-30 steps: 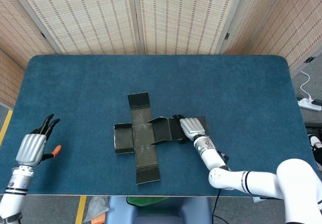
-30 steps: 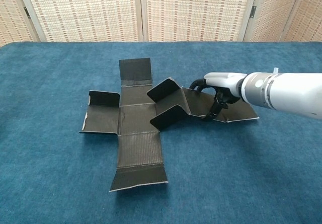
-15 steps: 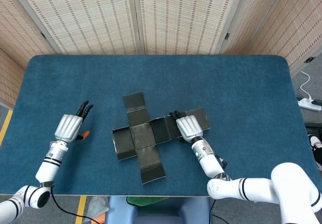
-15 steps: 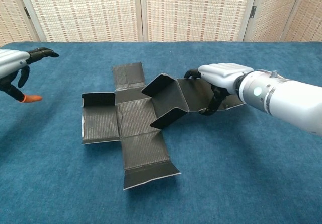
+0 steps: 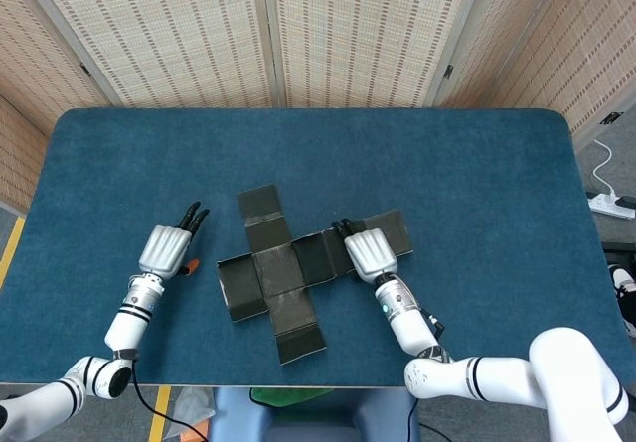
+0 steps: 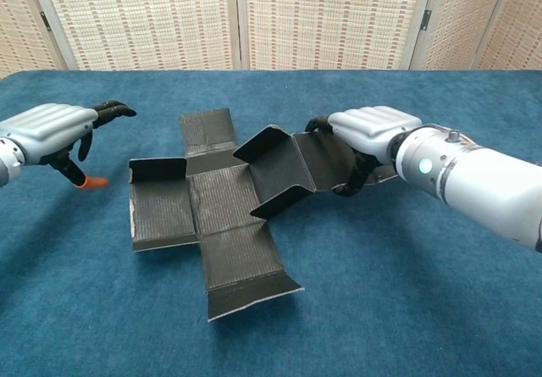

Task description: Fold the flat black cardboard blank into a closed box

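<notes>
1. Two hands show in both views. The right hand (image 6: 373, 131) curls over the right arm of the black cardboard blank (image 6: 216, 203), its dark fingers (image 6: 345, 186) hooked over the panel's far edge and gripping it.
2. Only the chest view shows that the panel beside this hand is lifted off the cloth, standing tilted as a raised flap (image 6: 275, 169); from the head view the same blank (image 5: 288, 273) looks nearly flat, a plain cross.
3. Left hand (image 6: 51, 131) hovers palm down just left of the blank, fingers apart, holding nothing; its orange-tipped thumb (image 6: 89, 181) points down at the cloth. The head view shows this hand (image 5: 167, 250) apart from the blank's left flap, with a narrow strip of cloth between them.
4. Resting near the middle of the blue table (image 5: 477, 184), the blank lies slightly toward the near edge, turned a little askew, its near flap not far from that edge.
5. Wide blue cloth lies open behind the blank and out to both sides.
6. Right forearm (image 6: 483, 186) comes in low from the right; the left arm (image 5: 129, 313) reaches up from the near left corner.
</notes>
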Robot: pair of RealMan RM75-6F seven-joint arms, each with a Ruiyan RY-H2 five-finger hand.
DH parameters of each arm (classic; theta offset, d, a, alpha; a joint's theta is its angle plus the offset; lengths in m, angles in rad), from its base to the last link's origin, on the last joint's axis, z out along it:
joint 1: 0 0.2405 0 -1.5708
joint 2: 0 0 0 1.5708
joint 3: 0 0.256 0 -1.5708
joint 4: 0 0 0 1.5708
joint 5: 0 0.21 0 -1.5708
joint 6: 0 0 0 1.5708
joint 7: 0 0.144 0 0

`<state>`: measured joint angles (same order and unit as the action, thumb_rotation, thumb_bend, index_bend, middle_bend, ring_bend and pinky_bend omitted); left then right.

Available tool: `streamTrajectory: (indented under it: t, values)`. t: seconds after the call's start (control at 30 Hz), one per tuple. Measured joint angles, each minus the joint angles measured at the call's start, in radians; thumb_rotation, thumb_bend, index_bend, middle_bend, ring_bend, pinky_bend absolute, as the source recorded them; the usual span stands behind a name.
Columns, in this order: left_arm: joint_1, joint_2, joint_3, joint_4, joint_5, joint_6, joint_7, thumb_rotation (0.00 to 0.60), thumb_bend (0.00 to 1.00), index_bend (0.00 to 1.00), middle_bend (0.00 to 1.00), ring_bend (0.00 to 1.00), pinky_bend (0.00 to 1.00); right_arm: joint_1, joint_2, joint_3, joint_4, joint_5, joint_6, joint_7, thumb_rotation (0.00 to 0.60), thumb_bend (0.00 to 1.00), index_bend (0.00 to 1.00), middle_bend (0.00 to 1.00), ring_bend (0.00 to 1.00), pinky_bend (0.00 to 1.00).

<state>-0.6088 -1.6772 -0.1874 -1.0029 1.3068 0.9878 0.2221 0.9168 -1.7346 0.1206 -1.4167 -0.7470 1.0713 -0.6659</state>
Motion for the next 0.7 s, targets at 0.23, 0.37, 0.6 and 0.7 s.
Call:
streamTrajectory:
  t: [0.23,0.37,0.6,0.7]
  values:
    - [-0.018,-0.052,0.011,0.037,-0.001,-0.004,-0.008,0.600,0.23,0.00,0.00,0.57,0.72,-0.017,0.000,0.013,0.006,-0.015,-0.011,0.004,0.600,0.35,0.41,0.37,0.79,1.00]
    - [-0.019,-0.049,0.010,0.004,0.001,-0.013,-0.084,0.600,0.23,0.00,0.00,0.56,0.72,-0.022,-0.002,0.018,0.012,-0.022,-0.018,0.004,0.600,0.35,0.41,0.37,0.79,1.00]
    - [-0.026,-0.034,0.021,-0.062,0.052,-0.009,-0.286,0.600,0.23,0.00,0.00,0.55,0.72,-0.020,-0.007,0.030,0.029,-0.031,-0.047,0.003,0.600,0.35,0.41,0.37,0.79,1.00]
    - [-0.031,-0.027,0.023,-0.086,0.078,0.002,-0.361,0.600,0.23,0.00,0.00,0.54,0.72,-0.011,0.003,0.034,0.027,-0.036,-0.076,0.000,0.600,0.35,0.41,0.37,0.79,1.00]
